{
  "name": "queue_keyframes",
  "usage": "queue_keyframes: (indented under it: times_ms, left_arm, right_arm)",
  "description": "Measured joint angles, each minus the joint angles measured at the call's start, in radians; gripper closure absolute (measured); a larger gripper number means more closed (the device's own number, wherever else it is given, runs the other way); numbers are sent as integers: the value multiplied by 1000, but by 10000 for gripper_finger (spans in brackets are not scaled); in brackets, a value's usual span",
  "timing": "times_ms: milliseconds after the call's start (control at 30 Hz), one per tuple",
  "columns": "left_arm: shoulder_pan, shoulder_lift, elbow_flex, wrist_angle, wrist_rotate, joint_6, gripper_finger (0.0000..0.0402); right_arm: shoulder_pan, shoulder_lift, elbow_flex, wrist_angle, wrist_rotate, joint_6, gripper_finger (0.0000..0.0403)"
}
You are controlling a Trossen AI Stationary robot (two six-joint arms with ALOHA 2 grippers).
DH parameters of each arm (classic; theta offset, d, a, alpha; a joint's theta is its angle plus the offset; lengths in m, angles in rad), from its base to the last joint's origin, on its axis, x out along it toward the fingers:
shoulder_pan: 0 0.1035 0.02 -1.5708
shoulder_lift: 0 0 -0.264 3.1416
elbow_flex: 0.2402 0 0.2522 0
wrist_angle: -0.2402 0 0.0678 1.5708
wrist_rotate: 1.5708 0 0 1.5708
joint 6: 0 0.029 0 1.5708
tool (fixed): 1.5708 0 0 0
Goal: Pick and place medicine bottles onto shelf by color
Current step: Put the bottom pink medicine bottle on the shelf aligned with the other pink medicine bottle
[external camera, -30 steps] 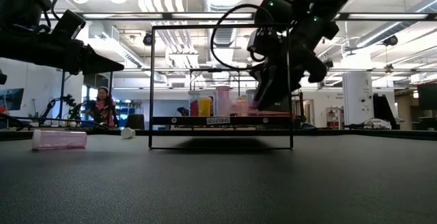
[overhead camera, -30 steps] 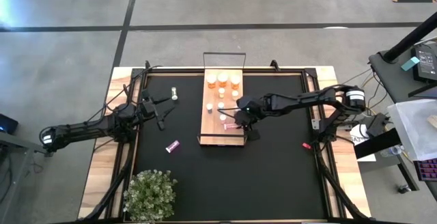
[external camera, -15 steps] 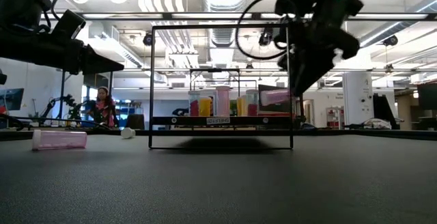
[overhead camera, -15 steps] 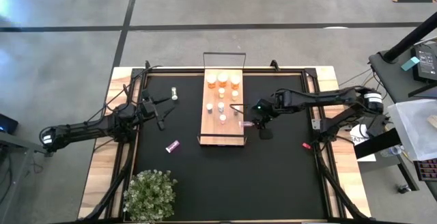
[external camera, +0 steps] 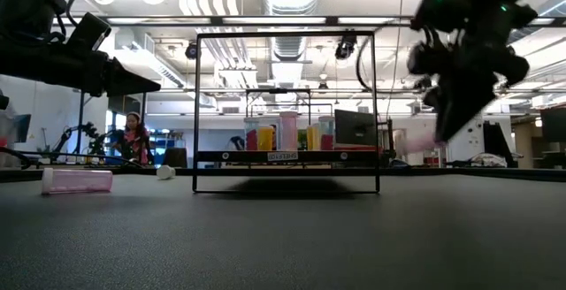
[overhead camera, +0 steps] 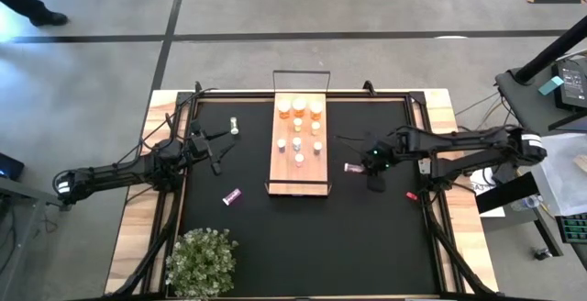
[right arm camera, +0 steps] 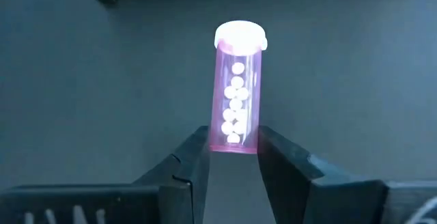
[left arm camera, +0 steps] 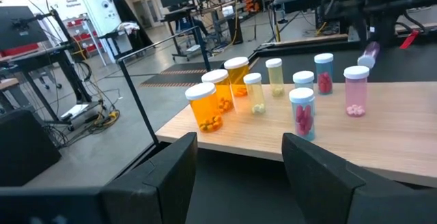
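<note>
From above, we see the right arm stretched low over the black mat, its right gripper [overhead camera: 366, 165] just right of the shelf [overhead camera: 299, 180]. It pinches a pink bottle [overhead camera: 351, 167] by the base, cap toward the shelf. The left arm reaches in from the left, and the left gripper [overhead camera: 216, 147] sits well left of the shelf, fingers spread and holding nothing. 9 bottles stand on the wooden board. 1 more pink bottle [overhead camera: 231, 195] lies on the mat.

From table height, the right gripper [external camera: 447, 126] hangs tilted, right of the shelf's thin black wire frame [external camera: 375, 104].

The left wrist view shows round clear bottles with white caps: orange [left arm camera: 207, 106], pale [left arm camera: 274, 76] and pink [left arm camera: 356, 91].

The right wrist view shows white pills [right arm camera: 235, 104] inside the held bottle. We can read no labels.
</note>
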Motion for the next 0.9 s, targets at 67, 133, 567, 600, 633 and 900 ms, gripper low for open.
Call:
queue_keyframes:
  times_ms: [67, 133, 567, 600, 633, 900]
  left_arm:
    - [0, 0, 0, 0, 0, 0, 203]
    - [0, -2, 0, 0, 0, 0, 203]
    - [0, 0, 0, 0, 0, 0, 203]
    - [0, 0, 0, 0, 0, 0, 203]
    - [0, -1, 0, 0, 0, 0, 203]
    - [0, 0, 0, 0, 0, 0, 203]
  right_arm:
    - [0, -9, -47, 23, 1, 29, 296]
    - [0, -10, -80, 35, 1, 55, 296]
    - [0, 102, -101, 40, 54, 228, 296]
    - [0, 113, -101, 41, 54, 238, 296]
    - [0, 123, -101, 43, 54, 243, 296]
    - [0, 144, -83, 33, 54, 286, 279]
